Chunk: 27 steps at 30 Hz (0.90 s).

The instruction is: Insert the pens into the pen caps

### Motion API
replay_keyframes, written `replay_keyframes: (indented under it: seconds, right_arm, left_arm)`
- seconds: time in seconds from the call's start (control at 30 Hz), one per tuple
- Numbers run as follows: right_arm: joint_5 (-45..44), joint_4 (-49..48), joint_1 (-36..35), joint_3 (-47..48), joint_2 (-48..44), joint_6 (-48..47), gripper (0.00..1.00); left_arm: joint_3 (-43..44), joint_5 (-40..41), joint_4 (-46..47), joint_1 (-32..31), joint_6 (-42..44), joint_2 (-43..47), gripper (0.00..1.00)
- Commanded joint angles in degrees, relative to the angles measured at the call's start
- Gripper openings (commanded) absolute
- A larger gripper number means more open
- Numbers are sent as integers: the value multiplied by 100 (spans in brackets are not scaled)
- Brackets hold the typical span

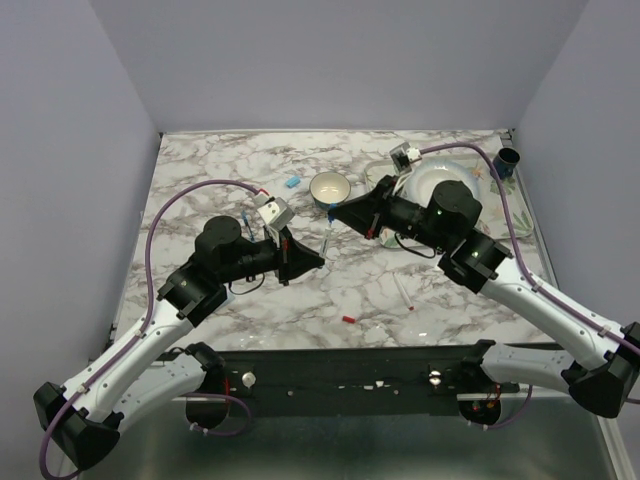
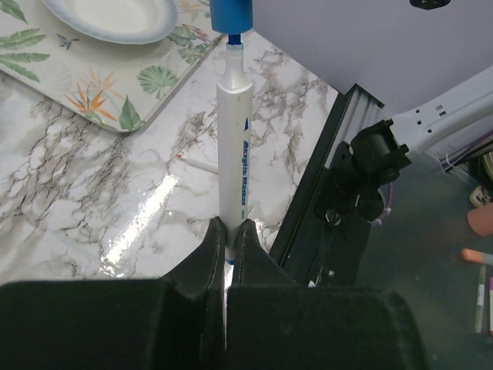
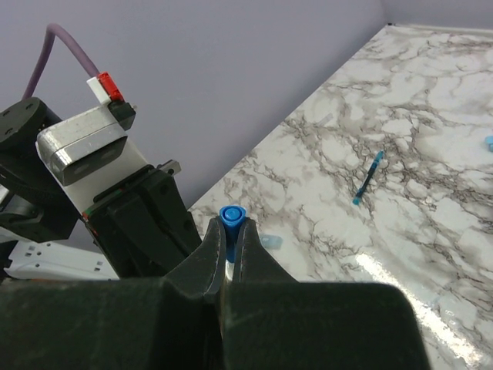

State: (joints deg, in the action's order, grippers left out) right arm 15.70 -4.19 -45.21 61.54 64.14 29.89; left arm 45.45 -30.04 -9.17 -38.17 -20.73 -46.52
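Pen point(image 2: 235, 154), white-barrelled with a blue nib, is being held by its rear end in the left gripper point(image 2: 229, 231). The fingers are pressing together on the barrel, so most of its length is sticking out free toward the other arm. The right gripper point(image 3: 229, 235) is likewise pinching a short blue cap point(image 3: 231, 215), gripping it by the sides so that its open mouth is facing the oncoming nib. Both parts are hanging in the air above the marble table point(image 1: 200, 160), probably because neither could be pushed straight while lying flat. From the left wrist the nib is sitting right at the cap's mouth and looking well lined up, though whether it is entering yet is hard to tell. A straight push along the barrel is what the joining seems to need. A loose blue cap point(image 1: 293, 182), a red cap point(image 1: 348, 319) and a second pen point(image 1: 403, 290) are lying on the table, waiting.
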Motion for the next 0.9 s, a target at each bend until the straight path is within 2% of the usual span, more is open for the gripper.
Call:
replay_keyframes:
  seconds: [0.0, 0.33, 0.47, 0.63, 0.67, 0.87]
  right_arm:
    - [-182, 32, -93, -230, -130, -45, 1]
    - [-665, 172, -453, -397, -94, -176, 1]
    - [-1304, 251, -725, -423, -112, -211, 2]
    - [-1535, 269, -946, -441, -174, -282, 21]
    - [-1535, 278, -937, -432, -182, -299, 28]
    - [-1360, 260, -946, -379, -218, -273, 45]
  left_arm:
    - [34, 60, 3, -6, 34, 3, 0]
    - [8, 148, 47, -6, 8, 82, 0]
    - [-1, 253, 47, -6, -1, 100, 0]
    - [16, 323, 29, 3, 43, 64, 0]
    - [25, 324, -6, -6, 52, 56, 0]
    - [25, 350, -6, 3, 96, 82, 0]
